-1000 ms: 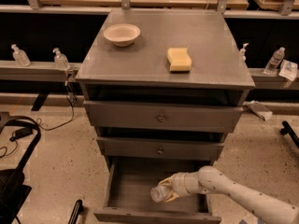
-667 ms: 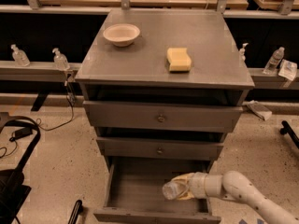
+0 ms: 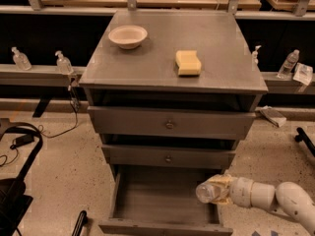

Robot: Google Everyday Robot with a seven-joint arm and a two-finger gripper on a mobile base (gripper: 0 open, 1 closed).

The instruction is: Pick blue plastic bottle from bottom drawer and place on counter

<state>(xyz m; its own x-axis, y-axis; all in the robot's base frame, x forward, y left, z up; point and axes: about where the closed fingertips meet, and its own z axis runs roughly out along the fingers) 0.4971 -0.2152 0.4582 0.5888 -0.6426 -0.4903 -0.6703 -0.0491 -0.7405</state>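
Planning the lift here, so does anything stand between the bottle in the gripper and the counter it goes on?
The gripper holds the blue plastic bottle over the bottom drawer, right side. The two upper drawers and the counter lip sit above it; a sponge and bowl occupy part of the counter.

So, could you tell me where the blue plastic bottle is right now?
The blue plastic bottle is held sideways in the gripper at the right side of the open bottom drawer, low right in the camera view.
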